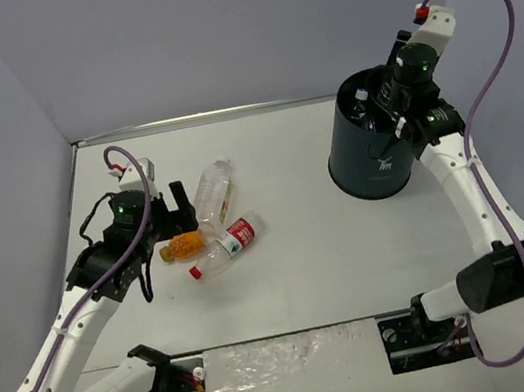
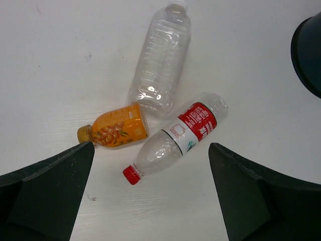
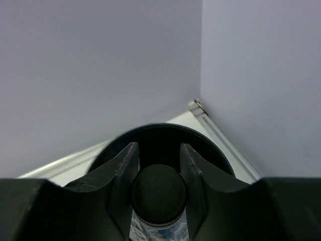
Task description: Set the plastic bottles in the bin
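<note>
The tabletop [image 1: 325, 266] lies open between the bin [image 1: 363, 163] and the close-packed clear bottle [image 2: 160, 60], orange bottle [image 2: 118, 128] and red-label bottle [image 2: 175, 138], which leave only narrow gaps, while the right gripper [image 3: 159, 150], clamping a dark-capped bottle [image 3: 159, 193], blocks the bin mouth.

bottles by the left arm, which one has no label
The big clear ribbed bottle, bare plastic all over. The red-capped bottle has a red-and-white label; the small orange bottle a fruit-printed one.
</note>
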Tool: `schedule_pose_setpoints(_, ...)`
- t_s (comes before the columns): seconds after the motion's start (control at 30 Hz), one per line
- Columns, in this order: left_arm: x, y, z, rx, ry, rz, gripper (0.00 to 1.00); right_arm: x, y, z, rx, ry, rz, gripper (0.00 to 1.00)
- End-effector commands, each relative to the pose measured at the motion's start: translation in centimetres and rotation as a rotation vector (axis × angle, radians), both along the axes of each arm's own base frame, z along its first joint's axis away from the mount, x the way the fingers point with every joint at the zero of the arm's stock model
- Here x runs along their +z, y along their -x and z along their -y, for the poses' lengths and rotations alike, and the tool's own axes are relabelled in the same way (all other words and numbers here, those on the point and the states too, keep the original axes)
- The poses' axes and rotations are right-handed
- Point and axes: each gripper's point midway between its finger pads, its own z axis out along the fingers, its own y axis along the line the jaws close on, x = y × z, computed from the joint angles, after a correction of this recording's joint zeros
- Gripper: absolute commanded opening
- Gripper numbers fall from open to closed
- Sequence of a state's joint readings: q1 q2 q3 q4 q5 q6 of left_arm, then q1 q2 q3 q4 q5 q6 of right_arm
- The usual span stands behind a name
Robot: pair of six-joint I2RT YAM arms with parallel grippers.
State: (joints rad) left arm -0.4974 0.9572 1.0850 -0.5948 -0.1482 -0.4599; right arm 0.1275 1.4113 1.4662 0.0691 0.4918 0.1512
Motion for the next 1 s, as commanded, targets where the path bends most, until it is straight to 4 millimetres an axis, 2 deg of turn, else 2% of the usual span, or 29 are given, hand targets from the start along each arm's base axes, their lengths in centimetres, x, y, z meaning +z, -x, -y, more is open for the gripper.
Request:
schedule_pose_setpoints(0.0,-0.1,-1.2,2.1,-0.096,0.032,-0.015,0.97,0.3,0.7,2.8,-0.142,0.013,-0.001,0.85)
schedule_pose_setpoints(0.03,-0.6,-1.3,2.2,-0.104,0.025,-0.027,0.97,0.0,1.0,3.6,-0.172,0.005,-0.004,0.99)
schedule_pose_setpoints(0.07,-1.0,-1.5,2.3,-0.109,0.015,-0.033,0.97,0.0,1.1,3.9,-0.182,-0.004,0.001,1.0)
schedule_pose_setpoints(0.17,-2.2,-1.7,4.0,-0.213,0.02,-0.056,0.97,1.3,2.0,3.1,-0.123,-0.019,0.033,1.0)
schedule_pose_setpoints(0.27,-2.7,-1.6,5.9,-0.356,0.025,-0.027,0.97,2.4,2.6,1.0,0.017,-0.04,0.056,1.0)
schedule_pose_setpoints(0.37,-4.6,-1.2,7.5,-0.454,0.045,-0.067,0.97,3.0,4.2,0.0,0.081,-0.072,0.078,1.0)
schedule_pose_setpoints(0.47,-7.1,-1.4,8.2,-0.489,0.023,-0.141,0.97,2.1,5.5,-1.1,0.144,-0.1,0.055,1.0)
schedule_pose_setpoints(0.57,-10.0,-2.0,8.5,-0.5,-0.01,-0.227,0.97,2.2,6.8,-2.1,0.203,-0.142,0.081,1.0)
schedule_pose_setpoints(0.8,-12.6,-2.3,9.3,-0.54,-0.054,-0.276,0.97,-0.2,7.3,-2.2,0.199,-0.173,0.048,1.0)
schedule_pose_setpoints(0.97,-14.7,-2.1,8.8,-0.507,-0.118,-0.319,0.97,-1.3,7.2,-2.6,0.215,-0.185,0.029,1.0)
